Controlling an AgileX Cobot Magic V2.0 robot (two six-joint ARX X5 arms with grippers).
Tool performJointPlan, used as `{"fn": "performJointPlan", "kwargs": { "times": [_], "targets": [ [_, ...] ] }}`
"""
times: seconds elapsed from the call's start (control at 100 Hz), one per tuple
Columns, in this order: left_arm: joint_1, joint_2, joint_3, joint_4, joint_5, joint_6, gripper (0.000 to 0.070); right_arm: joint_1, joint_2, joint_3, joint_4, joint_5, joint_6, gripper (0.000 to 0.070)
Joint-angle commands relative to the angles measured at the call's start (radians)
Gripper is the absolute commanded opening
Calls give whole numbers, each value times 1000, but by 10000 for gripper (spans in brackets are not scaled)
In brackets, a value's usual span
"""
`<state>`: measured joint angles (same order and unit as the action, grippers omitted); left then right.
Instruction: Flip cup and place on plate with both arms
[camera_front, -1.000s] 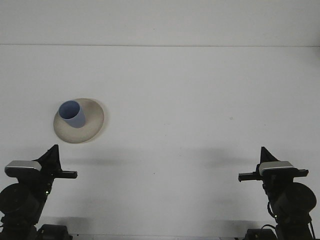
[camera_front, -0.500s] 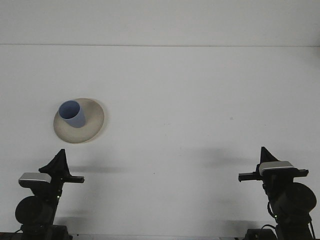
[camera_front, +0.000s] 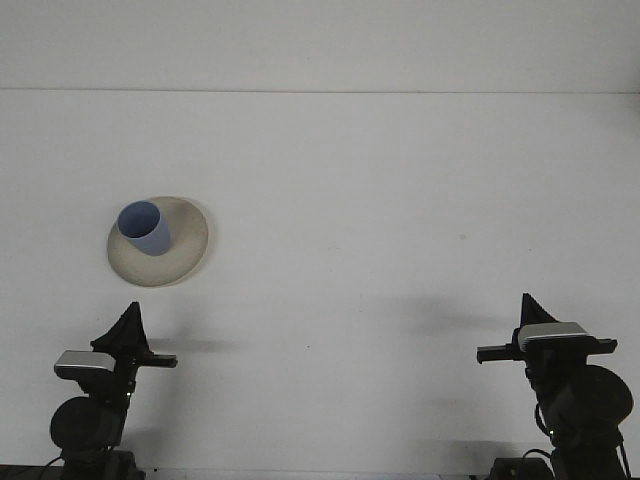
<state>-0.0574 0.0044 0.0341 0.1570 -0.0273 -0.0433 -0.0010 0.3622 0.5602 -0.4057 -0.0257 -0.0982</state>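
Observation:
A blue cup (camera_front: 146, 228) stands on the left part of a beige plate (camera_front: 187, 243), with its open mouth facing up. The plate lies on the left half of the white table. My left gripper (camera_front: 131, 313) is near the front edge, below the plate and well apart from it. My right gripper (camera_front: 526, 303) is at the front right, far from the cup and plate. Neither gripper holds anything that I can see.
The white table (camera_front: 380, 200) stretches back to a pale wall, with its far edge running across the top of the view. Both arm bases sit at the bottom corners.
My left arm has drawn to the right and lower in the view, nearer the front edge. The right arm, the cup and the plate have not moved.

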Motion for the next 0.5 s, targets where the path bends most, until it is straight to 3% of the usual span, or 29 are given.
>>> {"fn": "performJointPlan", "kwargs": {
  "times": [0.0,0.49],
  "targets": [
    [-1,-1,-20,10,-3,2,12,2,5,10,13,0,-3,0],
    [-1,-1,-19,9,-3,-2,12,2,5,10,13,0,-3,0]
  ]
}}
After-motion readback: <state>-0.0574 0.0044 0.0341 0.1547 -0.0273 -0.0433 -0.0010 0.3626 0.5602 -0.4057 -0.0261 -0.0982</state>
